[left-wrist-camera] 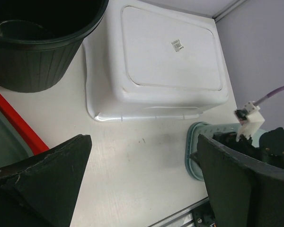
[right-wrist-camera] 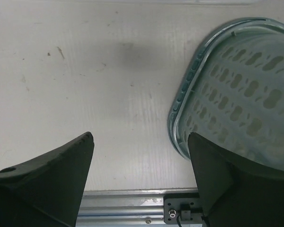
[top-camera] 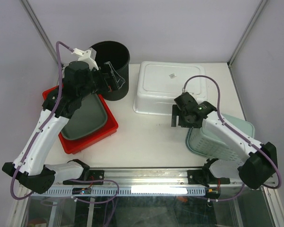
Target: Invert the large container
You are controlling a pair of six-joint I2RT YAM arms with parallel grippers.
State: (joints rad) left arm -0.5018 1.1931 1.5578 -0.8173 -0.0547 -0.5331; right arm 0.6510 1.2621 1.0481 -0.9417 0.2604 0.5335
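Well, from the top camera I see the white plastic tub at the far edge of the table, towards the far right corner. Its base is up with a small sticker on it and its flared rim is down on the surface, so I judge it already inverted. The left gripper hangs with jaws apart high in front of the black bucket at the far left corner, just beyond the red tray. The right gripper hovers with jaws spread just off the tub's near edge, beside the teal basket at the near right corner. Neither holds anything.

In the left wrist view the white plastic tub fills the upper half, its walls thin and glossy. I reckon it is light, a little flexible and slippery on its flat sides. The flared rim looks like the only sensible hold, taken along a long side with one finger under the lip. The left gripper frames bare table.

In the right wrist view the right gripper stands wide over bare surface, with the teal basket at one side. I cannot make out the tub here.
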